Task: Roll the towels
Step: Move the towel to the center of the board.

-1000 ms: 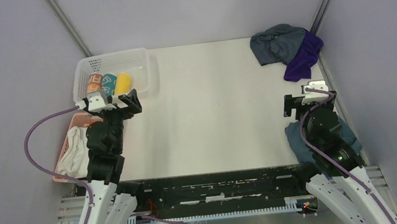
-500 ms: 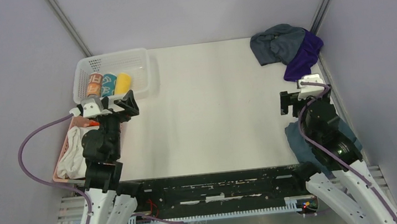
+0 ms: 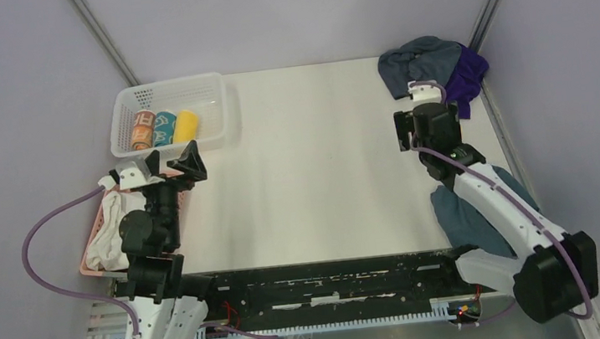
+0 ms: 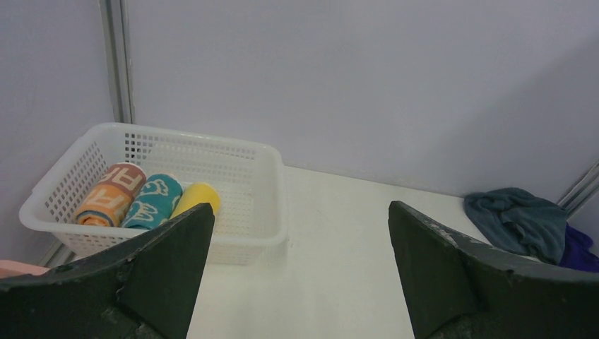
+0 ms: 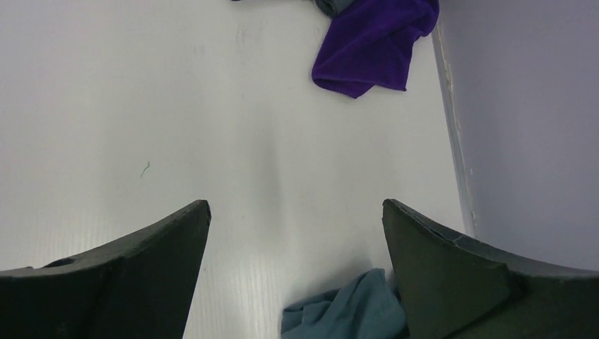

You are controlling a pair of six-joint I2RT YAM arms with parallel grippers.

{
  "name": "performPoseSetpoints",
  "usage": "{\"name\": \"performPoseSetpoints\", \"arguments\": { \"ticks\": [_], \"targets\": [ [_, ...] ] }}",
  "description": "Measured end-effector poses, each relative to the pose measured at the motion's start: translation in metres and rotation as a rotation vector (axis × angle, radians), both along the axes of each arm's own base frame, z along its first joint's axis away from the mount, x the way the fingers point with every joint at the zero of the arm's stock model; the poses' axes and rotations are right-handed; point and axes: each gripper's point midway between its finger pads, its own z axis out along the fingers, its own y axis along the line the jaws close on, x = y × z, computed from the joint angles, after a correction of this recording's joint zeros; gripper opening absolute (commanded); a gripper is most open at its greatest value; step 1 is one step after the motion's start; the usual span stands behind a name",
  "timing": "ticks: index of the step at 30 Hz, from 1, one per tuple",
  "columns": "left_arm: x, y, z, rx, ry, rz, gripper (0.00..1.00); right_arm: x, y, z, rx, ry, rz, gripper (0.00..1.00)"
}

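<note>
White basket (image 3: 217, 102) holds three rolls (image 3: 163, 127) (orange, teal, yellow); pink basket (image 3: 104, 210) beside it, white cloth (image 3: 109, 240). Left hand (image 4: 300, 268) and right hand (image 5: 297, 268) gape apart.

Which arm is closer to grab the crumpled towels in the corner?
The right arm. Its open right claw is right next to the grey towel and purple towel in the far right corner. The left claw is across the table, near the white basket.

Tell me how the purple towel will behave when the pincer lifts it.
The purple towel lies crumpled in soft folds, so it will probably droop limply. It looks thin, likely light. Bunched against the grey towel, it may drag that along.
</note>
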Motion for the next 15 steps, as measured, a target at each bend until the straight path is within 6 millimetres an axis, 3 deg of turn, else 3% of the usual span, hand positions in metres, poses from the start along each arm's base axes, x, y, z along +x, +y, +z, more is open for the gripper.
{"name": "performPoseSetpoints", "arguments": {
  "ticks": [6,15],
  "targets": [
    [0.000,-0.001,-0.006,-0.001,0.009,-0.002,0.99,0.048,-0.038,-0.033,0.105,0.039,-0.182,1.00],
    [0.008,-0.007,-0.014,0.006,0.042,-0.013,0.99,0.102,-0.092,-0.087,0.243,0.078,-0.358,1.00]
  ]
}}
